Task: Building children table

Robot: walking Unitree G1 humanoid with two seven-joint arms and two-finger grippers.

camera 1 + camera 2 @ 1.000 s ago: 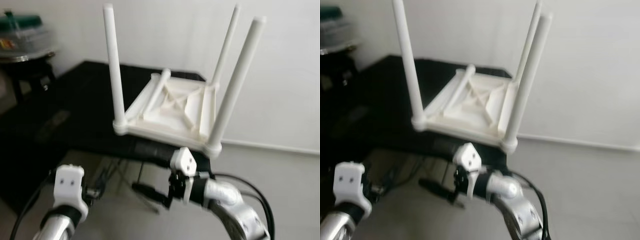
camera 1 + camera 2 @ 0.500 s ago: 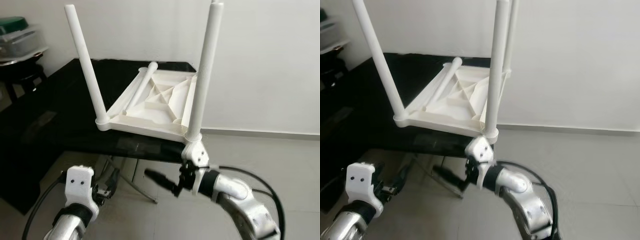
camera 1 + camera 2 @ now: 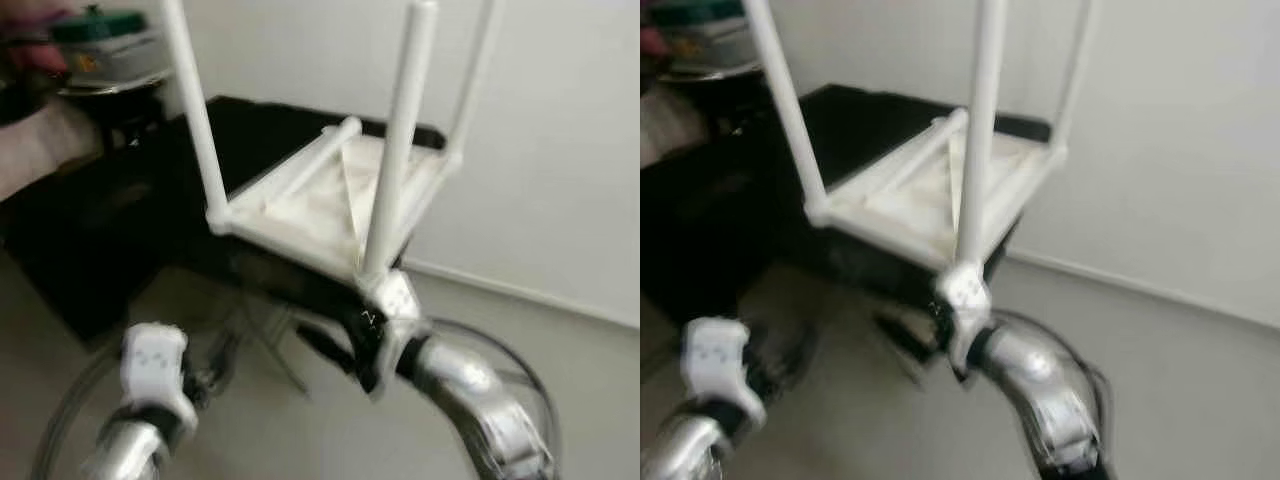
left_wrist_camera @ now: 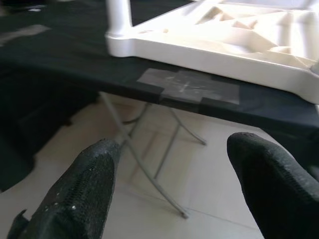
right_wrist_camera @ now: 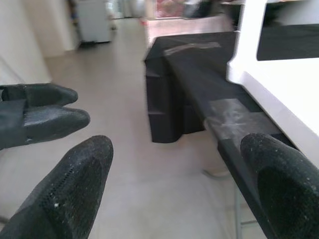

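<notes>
Nearest to you, both arms are hanging low in front of the black table [image 3: 120, 215]. Your left gripper [image 4: 174, 199] is standing wide open with nothing between its fingers [image 4: 79, 194], and it is looking at the floor and the folding legs under the table edge. Your right gripper [image 5: 169, 189] is likewise spread wide and holding nothing; it is sitting just below the near corner of the white children table [image 3: 330, 205].

That children table is lying upside down on the black table, its ribbed underside facing up. Three legs are standing upright from its corners, and a loose leg [image 3: 305, 160] is lying across the underside, not yet fitted.

Judging by the look of it, you are dealing with moulded plastic: light, stiff, fairly smooth. The upright legs would likely lever the top over if you were pulling high on them, so you are better off gripping low, near a corner socket, or pinching the rim. The loose leg is a plain round tube and may roll or slip, so take it near its middle.

The head views are giving you the whole piece, though blurred. The left wrist view is showing you the ribs and a taped patch [image 4: 187, 89] on the table edge, sharply.
</notes>
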